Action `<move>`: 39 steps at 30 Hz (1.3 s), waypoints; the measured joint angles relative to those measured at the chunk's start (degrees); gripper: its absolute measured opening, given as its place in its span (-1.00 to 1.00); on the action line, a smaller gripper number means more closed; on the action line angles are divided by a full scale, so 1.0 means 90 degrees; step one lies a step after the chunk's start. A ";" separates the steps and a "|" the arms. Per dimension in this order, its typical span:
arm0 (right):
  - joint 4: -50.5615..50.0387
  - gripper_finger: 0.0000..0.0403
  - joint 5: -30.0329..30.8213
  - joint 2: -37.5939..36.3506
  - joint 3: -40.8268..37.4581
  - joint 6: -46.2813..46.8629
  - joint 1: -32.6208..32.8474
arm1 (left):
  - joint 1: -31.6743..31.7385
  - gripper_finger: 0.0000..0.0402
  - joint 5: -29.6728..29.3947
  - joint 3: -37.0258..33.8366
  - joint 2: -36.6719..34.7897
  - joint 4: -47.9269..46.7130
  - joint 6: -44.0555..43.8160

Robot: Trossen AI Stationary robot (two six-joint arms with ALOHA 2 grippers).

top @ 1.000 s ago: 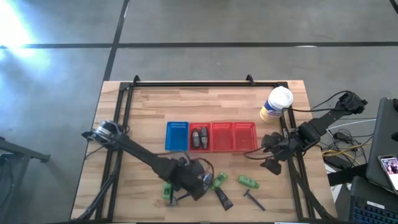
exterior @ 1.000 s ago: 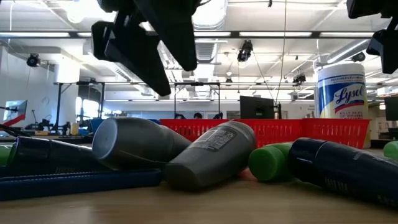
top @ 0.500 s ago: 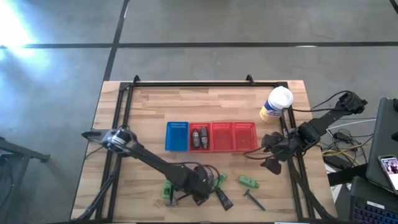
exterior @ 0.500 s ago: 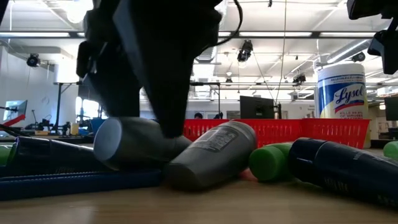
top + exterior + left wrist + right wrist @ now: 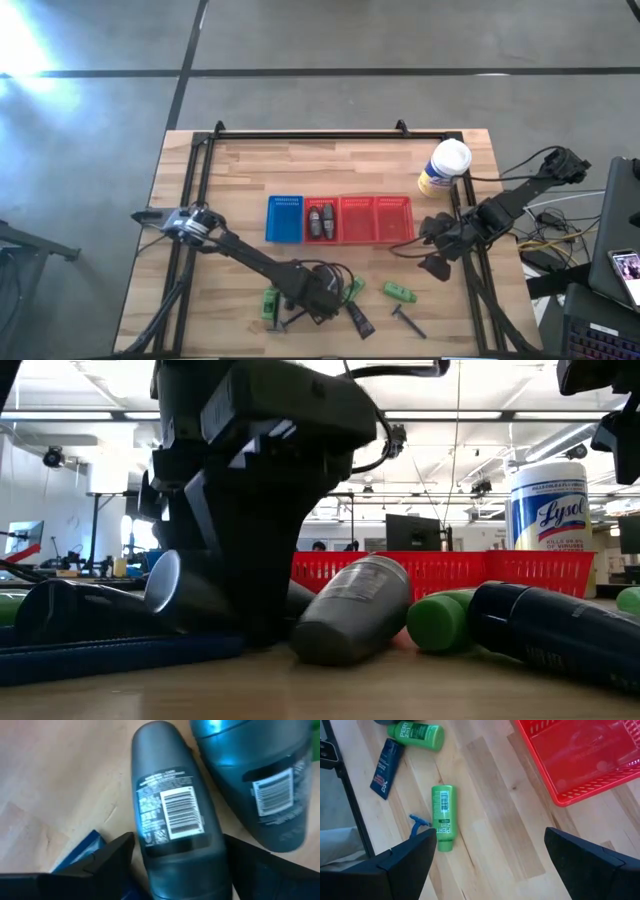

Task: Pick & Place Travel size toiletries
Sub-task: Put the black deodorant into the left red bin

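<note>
We start with the grey stick (image 5: 172,815) that lies label-up on the wood at the near edge of the table, pressed side by side against a second grey stick (image 5: 260,785). Our left gripper (image 5: 175,865) is down over it, one dark finger on each flank and the jaws spread wide, not yet pinching, which suits a grasp across the narrow width of the oval body. From the table-height camera the gripper's bulk (image 5: 255,510) hides most of that stick, so we cannot be sure whether the fingertips touch the wood. The neighbouring stick (image 5: 355,610) leans just beside it, close enough that closing may nudge it. Around them lie a green bottle (image 5: 440,622) and a dark blue tube (image 5: 555,630); farther off, another green bottle (image 5: 443,815) and a blue-handled razor (image 5: 419,822) sit apart on bare wood. Behind the cluster stand the blue basket (image 5: 284,219) and the red baskets (image 5: 358,220), one already holding two grey sticks (image 5: 319,220), likely where this one belongs. Our right gripper (image 5: 490,860) waits above the table's right side, its jaws released and empty, near the white canister (image 5: 445,168).
</note>
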 joint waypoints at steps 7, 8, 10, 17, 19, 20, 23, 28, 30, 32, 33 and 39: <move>0.0003 0.83 0.0017 0.0076 -0.0002 -0.0024 0.0000 | 0.0028 0.07 0.0002 -0.0013 -0.0029 -0.0066 0.0062; 0.0004 0.83 0.0023 0.0072 -0.0002 -0.0024 0.0000 | 0.0030 0.06 -0.0005 0.0000 -0.0043 -0.0077 0.0023; 0.0002 0.83 0.0125 0.0060 0.0006 -0.0027 0.0000 | 0.0036 0.06 -0.0081 0.0010 -0.0103 -0.0061 -0.0060; 0.0000 0.83 0.0548 -0.0168 0.0034 0.0237 -0.0002 | 0.0130 0.06 -0.0898 -0.0027 -0.0831 -0.0270 -0.0933; -0.0050 0.83 0.0775 -0.0297 0.0034 0.0424 -0.0001 | 0.0167 0.06 -0.1398 -0.0037 -0.1059 -0.0347 -0.1424; -0.0068 0.83 0.0896 -0.0366 0.0035 0.0529 -0.0003 | 0.0194 0.06 -0.1738 -0.0039 -0.1177 -0.0355 -0.1700; -0.0147 0.83 0.1275 -0.0586 0.0034 0.0857 -0.0002 | 0.0369 0.06 -0.2901 -0.0043 -0.1538 -0.0330 -0.2507; -0.0193 0.83 0.1630 -0.0837 0.0034 0.1223 -0.0005 | 0.1094 0.06 -0.3417 -0.0264 -0.1639 -0.0215 -0.2769; -0.0257 0.83 0.1648 -0.0875 0.0034 0.1252 -0.0005 | 0.1412 0.06 -0.3253 -0.0460 -0.1639 0.0262 -0.2477; -0.0290 0.83 0.1654 -0.0879 0.0034 0.1270 -0.0005 | 0.1681 0.06 -0.2988 -0.0670 -0.1644 0.0827 -0.2162; -0.0288 0.83 0.1659 -0.0873 0.0034 0.1299 -0.0005 | 0.1790 0.06 -0.2890 -0.0766 -0.1644 0.0964 -0.2050; -0.0291 0.83 0.1711 -0.0812 0.0034 0.1448 -0.0005 | 0.2151 0.06 -0.2433 -0.1314 -0.1614 0.1167 -0.2024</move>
